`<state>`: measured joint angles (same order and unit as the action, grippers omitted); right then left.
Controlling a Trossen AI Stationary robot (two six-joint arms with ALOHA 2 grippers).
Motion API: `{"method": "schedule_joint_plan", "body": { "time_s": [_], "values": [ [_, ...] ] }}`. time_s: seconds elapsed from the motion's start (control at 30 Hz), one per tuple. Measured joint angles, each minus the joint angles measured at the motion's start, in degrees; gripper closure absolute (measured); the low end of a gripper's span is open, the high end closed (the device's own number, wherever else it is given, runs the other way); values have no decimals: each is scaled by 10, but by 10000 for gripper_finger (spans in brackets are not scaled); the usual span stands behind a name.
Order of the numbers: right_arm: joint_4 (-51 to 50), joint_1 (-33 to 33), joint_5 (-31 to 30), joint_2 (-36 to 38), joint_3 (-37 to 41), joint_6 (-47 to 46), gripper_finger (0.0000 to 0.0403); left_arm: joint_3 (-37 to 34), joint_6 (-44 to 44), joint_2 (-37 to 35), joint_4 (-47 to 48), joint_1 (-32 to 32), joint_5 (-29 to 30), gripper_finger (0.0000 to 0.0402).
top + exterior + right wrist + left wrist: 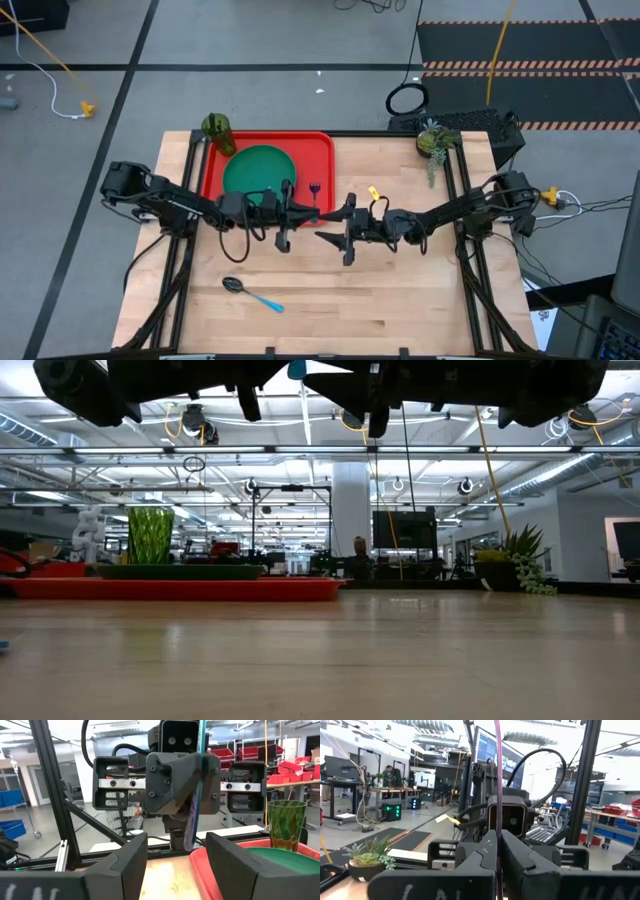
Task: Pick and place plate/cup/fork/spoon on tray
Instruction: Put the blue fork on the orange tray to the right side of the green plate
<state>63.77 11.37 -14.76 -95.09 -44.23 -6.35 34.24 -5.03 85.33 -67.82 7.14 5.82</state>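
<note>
My left gripper (300, 210) is shut on the fork (191, 827), high above the table by the red tray's (215, 165) right rim. The fork also shows as a thin purple line in the left wrist view (497, 780). My right gripper (175, 851) is open and empty, facing the left gripper from the right (338, 222). The dark green plate (258, 170) lies flat in the tray. The olive cup (217, 132) stands upright in the tray's far left corner. The spoon (252, 293) lies flat on the table near the front edge. My left gripper pinches the fork between its two shut fingers (172, 785), on the shaft below the purplish head (194, 819). The fingers point level toward the table's right and lie across the fork. The fork stands nearly upright, head up and light blue handle (202, 740) down, lifted clear.
A small potted plant (434, 140) stands at the table's far right corner. Black frame rails (455, 200) run along the table's left and right sides. Bare wood lies between the tray and the spoon.
</note>
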Motion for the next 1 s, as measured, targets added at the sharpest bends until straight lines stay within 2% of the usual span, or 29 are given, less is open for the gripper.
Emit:
{"method": "schedule_joint_plan", "body": {
  "time_s": [0.43, 0.77, 1.0],
  "values": [
    [16, -13, 0, -1, 0, -25, 221, 0, 0, 0, 2, -1, 4, 396],
    [16, -24, 1, -1, 0, -39, 304, 0, -2, 0, 0, -1, 51, 396],
    [18, -25, 13, -1, 0, -39, 360, 0, -2, -1, -31, -1, 55, 396]
  ]
}}
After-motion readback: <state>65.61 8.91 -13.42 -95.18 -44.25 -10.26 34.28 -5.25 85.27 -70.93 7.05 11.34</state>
